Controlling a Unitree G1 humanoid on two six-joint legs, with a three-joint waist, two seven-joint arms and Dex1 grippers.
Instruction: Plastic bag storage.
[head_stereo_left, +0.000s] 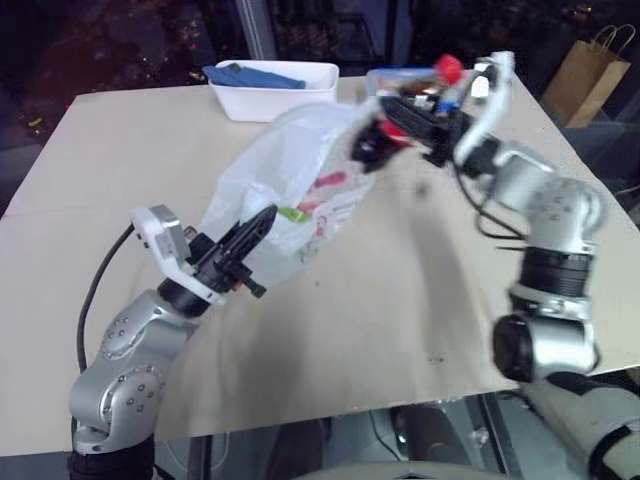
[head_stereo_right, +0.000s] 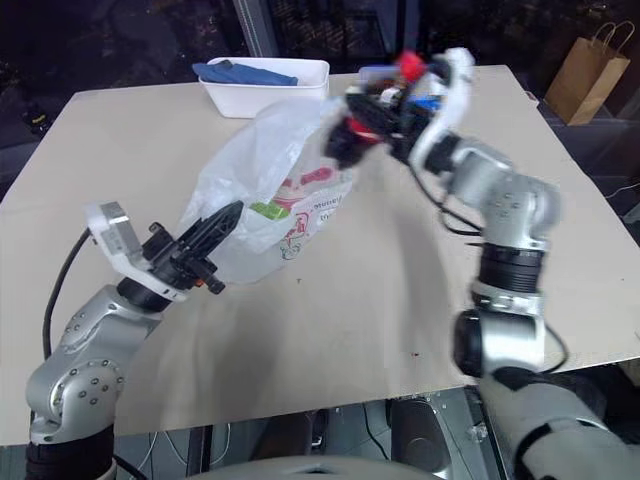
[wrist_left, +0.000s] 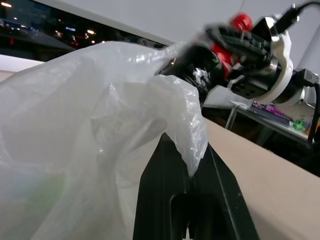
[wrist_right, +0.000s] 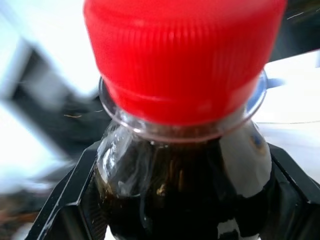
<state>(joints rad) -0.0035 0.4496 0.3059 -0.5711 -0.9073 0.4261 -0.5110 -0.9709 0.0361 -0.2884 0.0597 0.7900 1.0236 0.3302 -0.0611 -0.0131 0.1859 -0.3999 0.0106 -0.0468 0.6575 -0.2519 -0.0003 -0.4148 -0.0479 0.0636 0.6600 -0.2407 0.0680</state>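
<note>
With the left end effector (head_stereo_left: 262, 222) clenched on the plastic bag's (head_stereo_left: 290, 170) rim above the tabletop (head_stereo_left: 400, 300), the right end effector (head_stereo_left: 375, 135), grasping a red-capped dark bottle (wrist_right: 185, 165), should probably enter the bag's mouth before releasing.
</note>
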